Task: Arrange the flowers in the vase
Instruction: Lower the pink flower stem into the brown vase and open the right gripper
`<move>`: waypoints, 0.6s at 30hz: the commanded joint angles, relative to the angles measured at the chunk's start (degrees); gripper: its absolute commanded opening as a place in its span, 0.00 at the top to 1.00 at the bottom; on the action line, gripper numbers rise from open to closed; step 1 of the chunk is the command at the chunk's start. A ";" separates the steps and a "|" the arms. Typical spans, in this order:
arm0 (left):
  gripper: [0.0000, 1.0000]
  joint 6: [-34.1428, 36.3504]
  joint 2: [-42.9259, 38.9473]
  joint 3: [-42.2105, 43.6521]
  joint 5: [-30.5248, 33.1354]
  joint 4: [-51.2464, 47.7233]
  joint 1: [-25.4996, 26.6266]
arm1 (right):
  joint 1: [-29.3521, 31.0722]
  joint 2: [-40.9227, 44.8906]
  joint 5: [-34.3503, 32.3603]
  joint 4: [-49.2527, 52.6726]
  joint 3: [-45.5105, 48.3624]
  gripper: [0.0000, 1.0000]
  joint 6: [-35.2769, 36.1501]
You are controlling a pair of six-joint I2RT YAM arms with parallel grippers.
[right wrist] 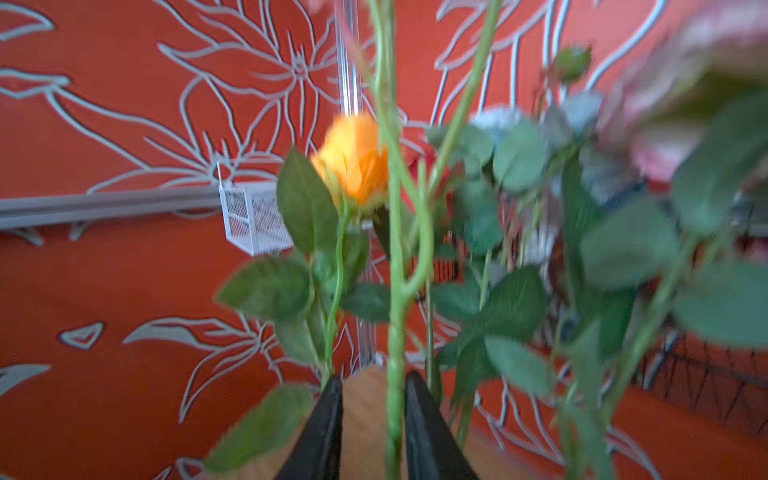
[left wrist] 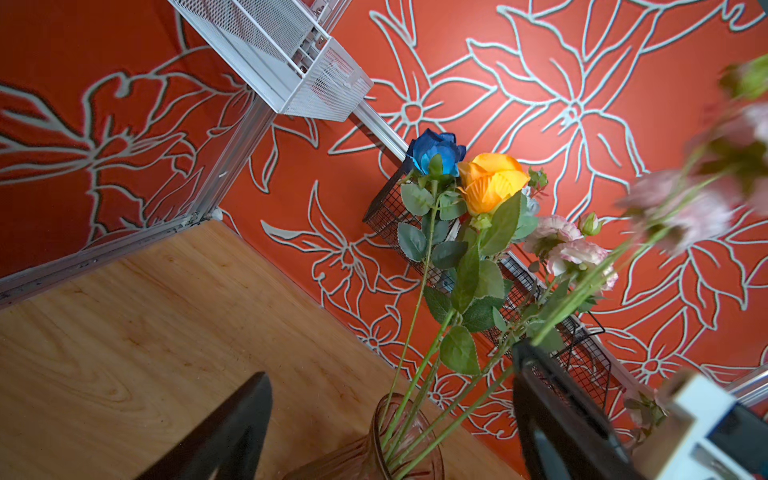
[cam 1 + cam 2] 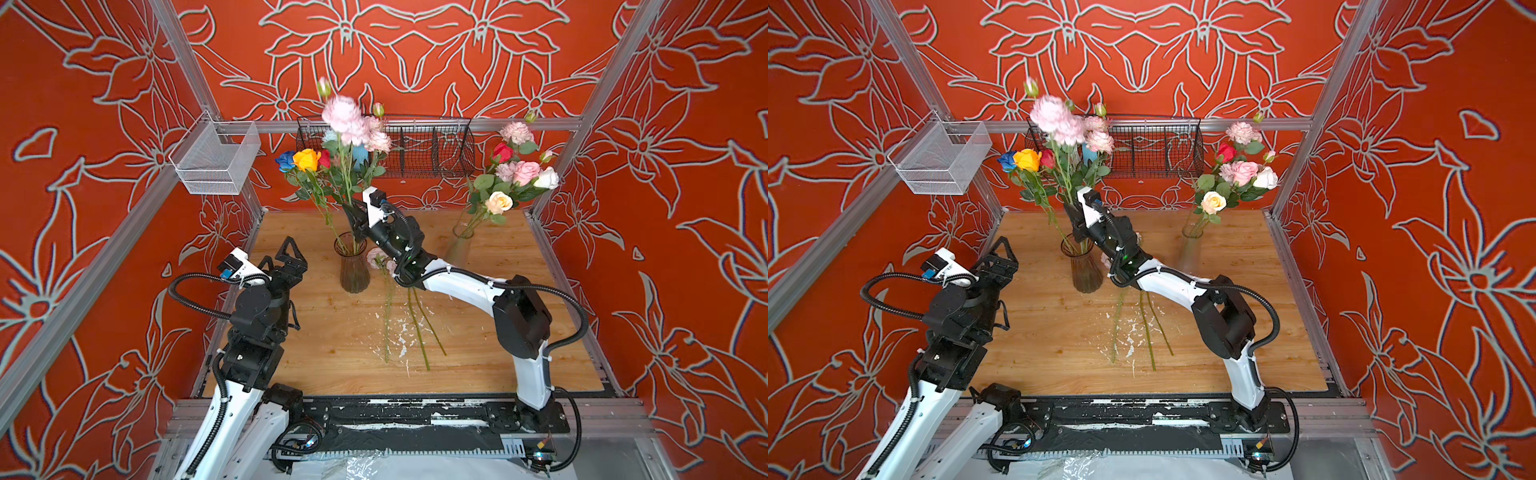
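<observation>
A ribbed brownish glass vase (image 3: pixel 354 266) (image 3: pixel 1087 270) stands mid-table, holding several flowers: a blue rose (image 3: pixel 286 161), a yellow rose (image 3: pixel 306 160) (image 2: pixel 492 183) and tall pink peonies (image 3: pixel 343 114), blurred. My right gripper (image 3: pixel 353 216) (image 1: pixel 372 380) hovers just above the vase's mouth. Its jaws stand apart around a green stem (image 1: pixel 395 374) that runs close to one finger, with a gap on the other side. Three more flowers lie flat on the table (image 3: pixel 417 328), partly under the right arm. Left of the vase, my left gripper (image 3: pixel 291 253) (image 2: pixel 388 365) is wide open and empty.
A clear vase (image 3: pixel 459 245) with a bouquet of pink, white, red and cream blooms (image 3: pixel 519 170) stands at the back right. A black wire basket (image 3: pixel 428 145) hangs on the back wall, a white mesh basket (image 3: pixel 214 156) on the left rail. White flecks (image 3: pixel 401 336) mark the wooden table.
</observation>
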State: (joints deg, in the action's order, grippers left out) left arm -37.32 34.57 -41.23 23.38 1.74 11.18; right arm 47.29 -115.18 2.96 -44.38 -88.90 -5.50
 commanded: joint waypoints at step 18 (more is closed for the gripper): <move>0.10 -4.13 3.91 -1.46 -12.54 -0.33 -0.41 | 4.46 29.62 -14.92 29.40 19.50 0.39 -2.47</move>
State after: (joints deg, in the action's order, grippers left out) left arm -39.64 37.71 -41.25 15.27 1.72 10.96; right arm 51.72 -88.40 -8.64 -19.79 -72.31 -6.61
